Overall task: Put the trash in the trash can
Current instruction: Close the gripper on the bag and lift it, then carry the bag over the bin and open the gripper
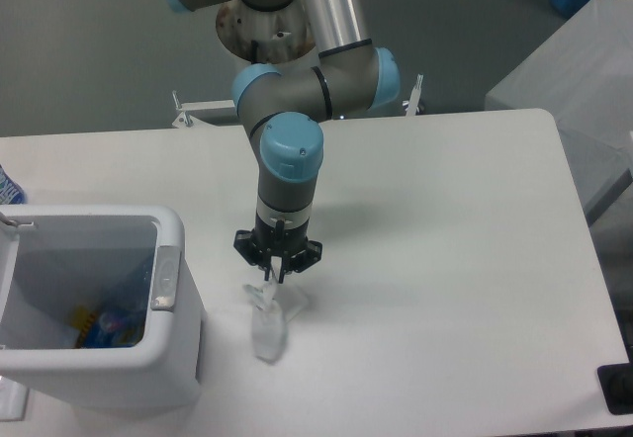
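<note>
Your gripper (276, 272) is pointing straight down with its fingers drawn together, and it looks like they are pinching the top edge of the crumpled wrapper (267, 320), though the contact itself is too small for you to be sure. The wrapper is lying on the table (445, 259), just right of the trash can (148, 358). You are risking a slip here: a thin pinch on flimsy, crinkled material could tear or let go on the lift, dropping it short of the rim. Inside the bin, something blue and colourful is showing at the bottom; whether that is the bottle, you cannot tell. Counting up: one gripper, one wrapper, one trash can
</note>
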{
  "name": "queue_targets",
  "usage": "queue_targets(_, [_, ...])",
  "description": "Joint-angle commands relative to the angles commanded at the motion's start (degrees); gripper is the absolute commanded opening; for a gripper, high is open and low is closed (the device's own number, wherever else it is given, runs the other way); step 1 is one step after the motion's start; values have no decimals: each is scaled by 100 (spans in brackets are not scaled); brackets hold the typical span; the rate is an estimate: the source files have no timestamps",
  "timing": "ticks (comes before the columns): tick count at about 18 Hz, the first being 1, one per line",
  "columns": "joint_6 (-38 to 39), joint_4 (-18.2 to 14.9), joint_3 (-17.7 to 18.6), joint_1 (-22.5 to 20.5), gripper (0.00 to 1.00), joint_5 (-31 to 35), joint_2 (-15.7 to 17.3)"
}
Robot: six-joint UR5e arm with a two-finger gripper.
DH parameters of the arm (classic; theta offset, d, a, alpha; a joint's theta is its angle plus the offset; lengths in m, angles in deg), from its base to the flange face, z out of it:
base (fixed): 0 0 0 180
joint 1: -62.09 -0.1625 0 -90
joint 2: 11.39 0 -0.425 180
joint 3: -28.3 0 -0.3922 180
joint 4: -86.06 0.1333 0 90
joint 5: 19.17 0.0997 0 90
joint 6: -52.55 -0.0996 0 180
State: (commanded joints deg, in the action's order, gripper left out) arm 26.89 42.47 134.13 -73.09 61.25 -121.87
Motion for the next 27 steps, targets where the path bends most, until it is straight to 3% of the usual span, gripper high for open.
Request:
queue_targets(6, [114, 0, -536, -395, 0, -105, 61])
queue_targets(12, [1229, 0, -1906, -966, 0, -1167, 97])
queue_targets(17, [2090, 0, -2654, -1064, 0, -1511, 132])
queue_targets(19, [2232, 0, -2786, -1011, 0, -1800, 149])
queue_targets(22, [2232, 44, -2804, -976, 0, -2135, 509])
queue_targets(27, [2110, 211, -2717, -415, 0, -2259, 870])
